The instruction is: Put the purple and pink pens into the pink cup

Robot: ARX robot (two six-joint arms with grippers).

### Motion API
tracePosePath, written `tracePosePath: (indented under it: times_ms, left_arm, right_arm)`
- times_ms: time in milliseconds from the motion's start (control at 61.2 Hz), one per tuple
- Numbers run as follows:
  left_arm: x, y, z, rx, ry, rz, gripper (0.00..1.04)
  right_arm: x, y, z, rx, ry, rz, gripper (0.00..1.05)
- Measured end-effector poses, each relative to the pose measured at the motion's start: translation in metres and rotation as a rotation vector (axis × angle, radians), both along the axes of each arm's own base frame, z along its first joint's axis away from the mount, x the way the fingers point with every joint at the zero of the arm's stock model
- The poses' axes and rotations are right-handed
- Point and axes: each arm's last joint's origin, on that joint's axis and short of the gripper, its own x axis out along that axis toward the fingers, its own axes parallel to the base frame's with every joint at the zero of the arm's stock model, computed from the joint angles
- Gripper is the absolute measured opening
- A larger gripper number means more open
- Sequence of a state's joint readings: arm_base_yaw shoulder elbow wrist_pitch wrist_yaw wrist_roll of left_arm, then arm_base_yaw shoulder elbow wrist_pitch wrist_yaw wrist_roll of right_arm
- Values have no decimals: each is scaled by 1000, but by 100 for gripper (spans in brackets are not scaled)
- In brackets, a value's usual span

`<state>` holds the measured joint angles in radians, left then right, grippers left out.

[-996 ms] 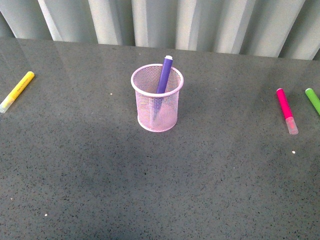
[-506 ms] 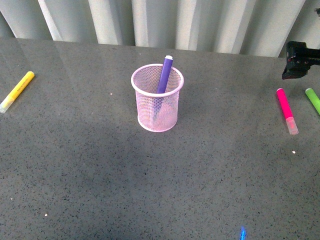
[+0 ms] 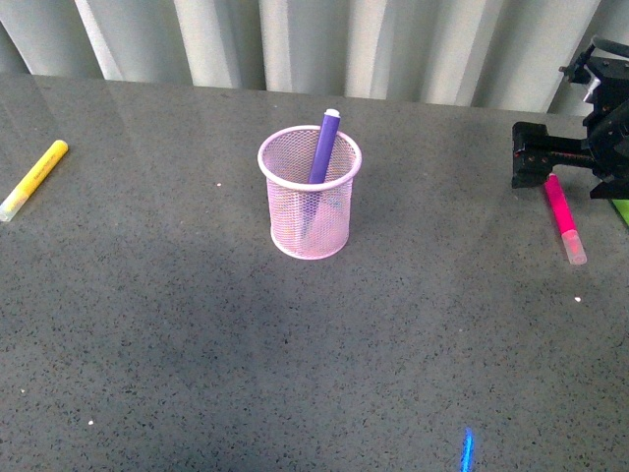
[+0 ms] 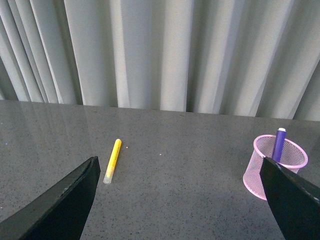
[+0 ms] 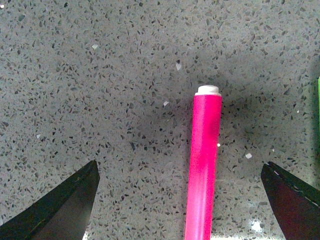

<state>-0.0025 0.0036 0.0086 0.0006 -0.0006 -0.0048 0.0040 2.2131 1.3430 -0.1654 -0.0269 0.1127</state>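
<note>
The pink cup [image 3: 310, 197] stands upright at the table's middle with the purple pen [image 3: 322, 147] leaning inside it. The pink pen [image 3: 562, 214] lies flat on the table at the far right, pale cap toward the front. My right gripper [image 3: 539, 165] is open just above the pen's far end. In the right wrist view the pink pen [image 5: 204, 165] lies between the spread fingers of the right gripper [image 5: 180, 172]. My left gripper [image 4: 180, 200] is open and empty and does not show in the front view. Its wrist view shows the cup [image 4: 256, 167] and the purple pen [image 4: 279, 145].
A yellow marker [image 3: 34, 179] lies at the far left and also shows in the left wrist view [image 4: 112, 160]. A green marker [image 3: 621, 208] lies just right of the pink pen at the frame edge. Pale curtains hang behind the dark speckled table [image 3: 295, 374].
My right gripper has come into the front view from the right and moved left and down to the pink pen's far end. The pens and cup have not moved.
</note>
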Motion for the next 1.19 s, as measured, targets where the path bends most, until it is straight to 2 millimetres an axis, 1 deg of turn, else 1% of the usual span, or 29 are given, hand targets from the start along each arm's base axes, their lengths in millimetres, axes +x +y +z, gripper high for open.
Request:
tracePosePath:
  times_ms: [359, 506, 833, 849, 882, 898, 931, 980, 1029, 1061, 1078, 1192]
  left_arm:
    - [0, 0, 0, 0, 0, 0, 98]
    - [0, 0, 0, 0, 0, 0, 98]
    - [0, 0, 0, 0, 0, 0, 98]
    - [0, 0, 0, 0, 0, 0, 98]
    - [0, 0, 0, 0, 0, 0, 98]
    - [0, 0, 0, 0, 0, 0, 98]
    - [0, 0, 0, 0, 0, 0, 98]
    - [0, 0, 0, 0, 0, 0, 98]
    - [0, 0, 0, 0, 0, 0, 98]
    - [0, 0, 0, 0, 0, 0, 98]
    - [0, 0, 0, 0, 0, 0, 98]
    - [0, 0, 0, 0, 0, 0, 98]
  right_arm:
    - [11, -1, -6, 8, -2, 1, 98]
    - [11, -2, -16, -4, 21, -5, 98]
    - [9, -3, -18, -4, 34, -5, 97]
    - [9, -3, -18, -4, 35, -5, 96]
    - [9, -4, -19, -9, 40, -4, 89]
    - [9, -5, -19, -12, 42, -5, 84]
    - [8, -6, -19, -10, 46, -5, 79]
    - [8, -7, -20, -10, 49, -3, 73]
    - [7, -9, -20, -8, 54, -3, 65]
    - [7, -9, -20, -8, 56, -4, 61]
    - [7, -10, -20, -9, 56, -4, 58]
    - [7, -11, -20, -11, 62, -3, 42]
